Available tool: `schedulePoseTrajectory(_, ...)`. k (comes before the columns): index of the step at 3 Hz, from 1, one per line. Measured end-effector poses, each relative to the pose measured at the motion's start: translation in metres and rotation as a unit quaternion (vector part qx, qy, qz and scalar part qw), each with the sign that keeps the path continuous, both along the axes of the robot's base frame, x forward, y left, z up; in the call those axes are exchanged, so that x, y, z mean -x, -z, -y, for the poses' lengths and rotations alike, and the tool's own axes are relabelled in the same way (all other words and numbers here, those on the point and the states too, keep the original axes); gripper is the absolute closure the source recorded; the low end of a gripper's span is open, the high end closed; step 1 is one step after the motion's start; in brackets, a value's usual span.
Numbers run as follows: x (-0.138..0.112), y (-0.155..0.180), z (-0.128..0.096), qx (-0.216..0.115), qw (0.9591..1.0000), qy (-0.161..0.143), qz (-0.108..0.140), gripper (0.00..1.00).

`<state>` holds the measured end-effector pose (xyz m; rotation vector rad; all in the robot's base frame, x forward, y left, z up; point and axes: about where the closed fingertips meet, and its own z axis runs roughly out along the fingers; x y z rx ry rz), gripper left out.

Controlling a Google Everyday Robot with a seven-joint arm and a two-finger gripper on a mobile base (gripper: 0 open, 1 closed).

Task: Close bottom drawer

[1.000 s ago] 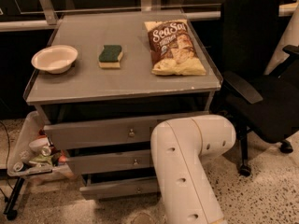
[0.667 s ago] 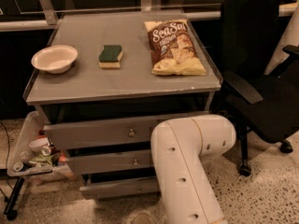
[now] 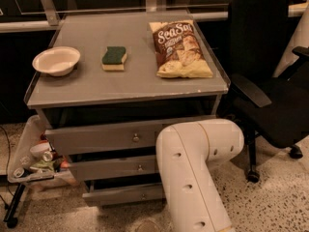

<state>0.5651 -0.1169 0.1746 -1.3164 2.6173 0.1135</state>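
The bottom drawer (image 3: 118,194) is the lowest of three grey drawer fronts in the grey cabinet (image 3: 125,88). It has a small round knob (image 3: 143,195) and its front sits slightly forward, with a dark gap above it. My white arm (image 3: 193,173) bends in front of the cabinet's right side and covers the right ends of all three drawers. My gripper is out of view, past the lower edge of the camera view or behind the arm.
The middle drawer (image 3: 111,168) and top drawer (image 3: 99,138) also stand out a little. On the cabinet top lie a white bowl (image 3: 56,60), a green sponge (image 3: 114,58) and a chip bag (image 3: 179,48). A black office chair (image 3: 270,81) stands right; a cluttered tray (image 3: 29,166) stands left.
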Motion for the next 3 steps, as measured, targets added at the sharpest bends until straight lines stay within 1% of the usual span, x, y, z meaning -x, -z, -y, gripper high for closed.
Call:
schedulePoseTrajectory(1,0.0000,0.0000,0.0000,0.000,1.0000,0.000,0.000,0.12)
schedulePoseTrajectory(2,0.0001,0.0001,0.0000,0.000,1.0000,0.000,0.000,0.00)
schedulePoseTrajectory(3,0.0001,0.0001,0.0000,0.000,1.0000,0.000,0.000,0.00)
